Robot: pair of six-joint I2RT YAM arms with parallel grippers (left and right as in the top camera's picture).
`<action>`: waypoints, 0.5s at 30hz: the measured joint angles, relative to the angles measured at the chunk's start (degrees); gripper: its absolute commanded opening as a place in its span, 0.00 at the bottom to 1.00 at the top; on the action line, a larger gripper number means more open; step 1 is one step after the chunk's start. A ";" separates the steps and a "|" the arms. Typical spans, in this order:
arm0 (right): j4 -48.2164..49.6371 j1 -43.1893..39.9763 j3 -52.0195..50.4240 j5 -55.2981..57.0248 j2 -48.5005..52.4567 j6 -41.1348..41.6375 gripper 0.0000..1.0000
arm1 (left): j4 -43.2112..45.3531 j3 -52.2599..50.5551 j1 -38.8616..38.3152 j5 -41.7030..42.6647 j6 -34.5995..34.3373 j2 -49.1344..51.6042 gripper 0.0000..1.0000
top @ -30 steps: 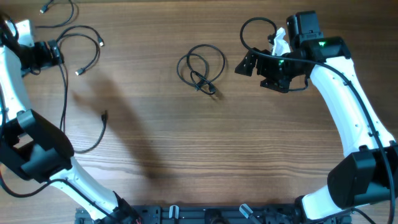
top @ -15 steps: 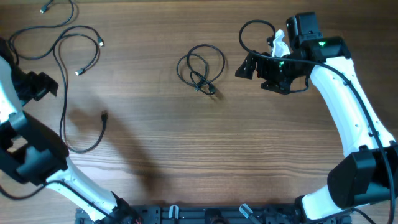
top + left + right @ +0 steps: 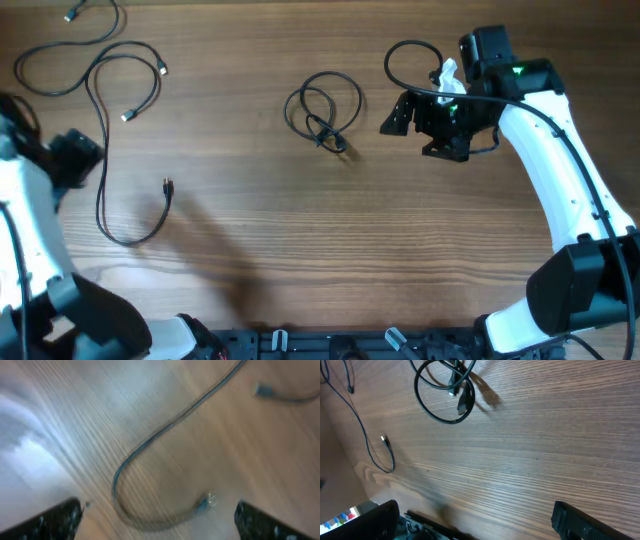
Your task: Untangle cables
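Both end effectors are spread as wide as they go and neither has hold of anything. The left end effector [image 3: 157,519] is over the left side of the light brown wooden desk [image 3: 300,230]. Its wrist view is badly blurred, but you can make out a curve of thin cord on the wood between the two black fingers [image 3: 52,521] and what looks like a small plug end, not touching either finger.

The right end effector [image 3: 480,522] sits on the right side of the desk, towards the far edge, with bare wood grain between its fingertips.

The main tangle is a coiled bundle of thin black cable [image 3: 328,132] lying far-centre on the desk. It's to the left of the right end effector, near it but clearly apart. In the right wrist view it's a loop with plug ends crossing over it.

Over on the left a long wavy black cord [image 3: 100,200] lies spread out flat, running from the far-left corner towards the near side, just to the right of the left end effector. More loose black cord [image 3: 72,14] sits in the far-left corner.
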 measured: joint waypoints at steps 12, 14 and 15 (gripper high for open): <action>0.66 0.00 0.00 0.00 0.00 -1.42 1.00 | 28.63 -26.32 4.98 0.04 -0.76 5.35 0.51; 0.72 0.00 0.00 0.00 0.00 -1.25 1.00 | 28.89 -26.32 4.98 1.42 -1.86 7.10 0.28; 0.70 0.00 0.00 0.00 0.00 -1.22 1.00 | 28.94 -26.32 5.11 1.97 -2.21 7.17 0.25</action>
